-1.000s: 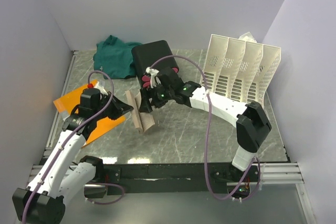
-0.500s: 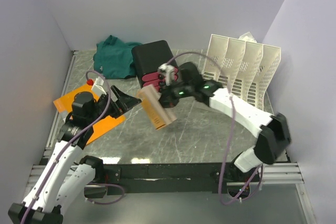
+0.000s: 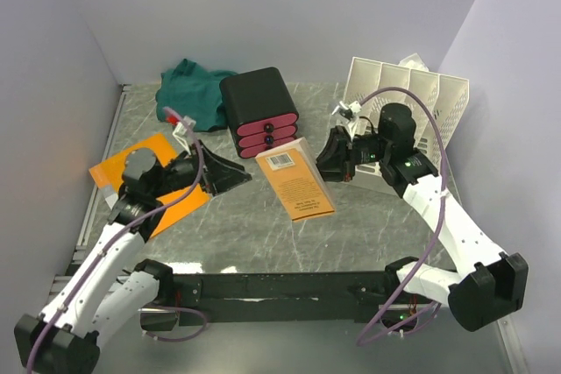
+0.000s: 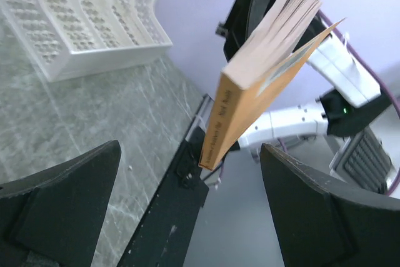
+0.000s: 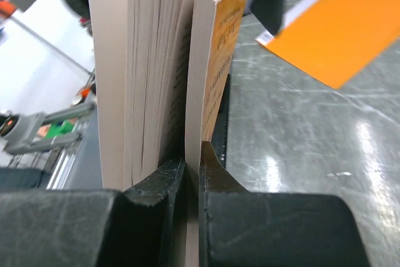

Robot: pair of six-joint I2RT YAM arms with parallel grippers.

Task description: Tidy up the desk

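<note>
An orange paperback book (image 3: 296, 181) hangs in the air above the grey-green marble desk (image 3: 263, 236), back cover and barcode facing up. My right gripper (image 3: 328, 160) is shut on its right edge. In the right wrist view the fingers (image 5: 215, 179) pinch the cover and a few pages of the book (image 5: 156, 60), while the other pages splay loose. My left gripper (image 3: 231, 174) is open just left of the book and apart from it. The left wrist view shows the book (image 4: 250, 98) dangling beyond my left gripper (image 4: 187, 207), nothing between its fingers (image 4: 62, 204).
An orange folder (image 3: 131, 172) lies at the left under my left arm. At the back are a green cloth (image 3: 188, 94) and a black drawer box with pink fronts (image 3: 259, 111). A white slotted file rack (image 3: 412, 102) is at the back right, behind my right arm.
My left gripper opened and let go of the book. My right gripper shut on it and carried it up and to the right, turning it flat.
</note>
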